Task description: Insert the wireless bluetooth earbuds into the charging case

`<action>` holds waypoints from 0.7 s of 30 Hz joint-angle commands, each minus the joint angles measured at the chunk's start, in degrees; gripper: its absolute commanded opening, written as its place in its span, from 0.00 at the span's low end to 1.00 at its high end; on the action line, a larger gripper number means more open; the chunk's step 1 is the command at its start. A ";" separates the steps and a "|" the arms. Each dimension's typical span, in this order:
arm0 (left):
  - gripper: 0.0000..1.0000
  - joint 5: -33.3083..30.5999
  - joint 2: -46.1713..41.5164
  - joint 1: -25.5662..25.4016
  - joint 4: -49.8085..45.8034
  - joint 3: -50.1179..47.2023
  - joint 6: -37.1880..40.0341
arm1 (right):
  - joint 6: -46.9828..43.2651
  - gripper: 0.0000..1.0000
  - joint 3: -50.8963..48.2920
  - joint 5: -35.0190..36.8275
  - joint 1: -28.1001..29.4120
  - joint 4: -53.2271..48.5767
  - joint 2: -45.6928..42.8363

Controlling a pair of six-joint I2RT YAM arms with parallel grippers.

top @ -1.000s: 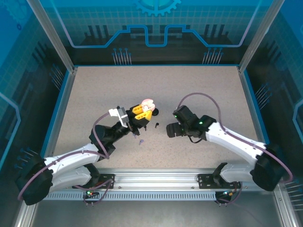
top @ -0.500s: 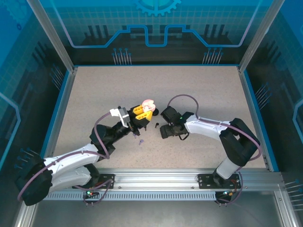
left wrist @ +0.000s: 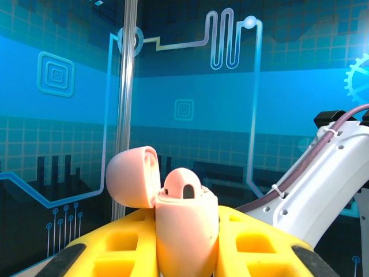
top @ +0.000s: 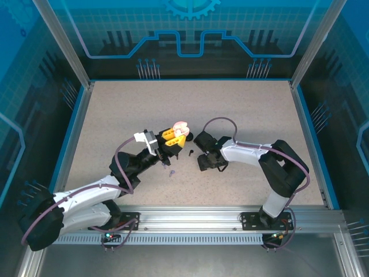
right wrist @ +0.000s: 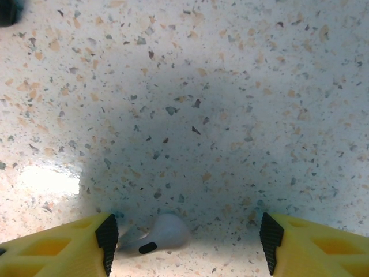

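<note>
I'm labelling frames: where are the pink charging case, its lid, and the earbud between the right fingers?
pink charging case (left wrist: 185, 231): left wrist view, body front.
lid (left wrist: 130, 176): left wrist view, outer shell.
earbud (right wrist: 164, 232): right wrist view, rounded head.

We see a matt, speckled, stone-like desk (right wrist: 202, 86); a smooth, glossy pale plastic earbud (right wrist: 163, 233); a smooth satin pink plastic case (left wrist: 184, 225); and matt yellow plastic on the right claw (right wrist: 187, 243).

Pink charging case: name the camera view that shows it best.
Left wrist. The pink charging case sits close up, clamped in the left pincer, with its lid hinged open and its shape clear. Top external renders it as a small pink blob at that pincer's tip.
</note>
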 commanded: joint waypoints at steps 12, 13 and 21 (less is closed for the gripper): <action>0.03 -1.20 0.32 -0.34 1.19 -0.40 0.52 | 1.08 0.63 -1.92 -0.12 -0.40 -4.93 -3.39; 0.04 -1.20 0.32 -0.33 1.24 -0.42 0.47 | 0.99 0.62 -1.79 -0.13 -0.40 -5.18 -3.51; 0.04 -1.28 0.32 -0.39 1.18 -0.52 0.73 | -0.16 0.61 -0.42 -2.90 -0.63 -5.68 -6.40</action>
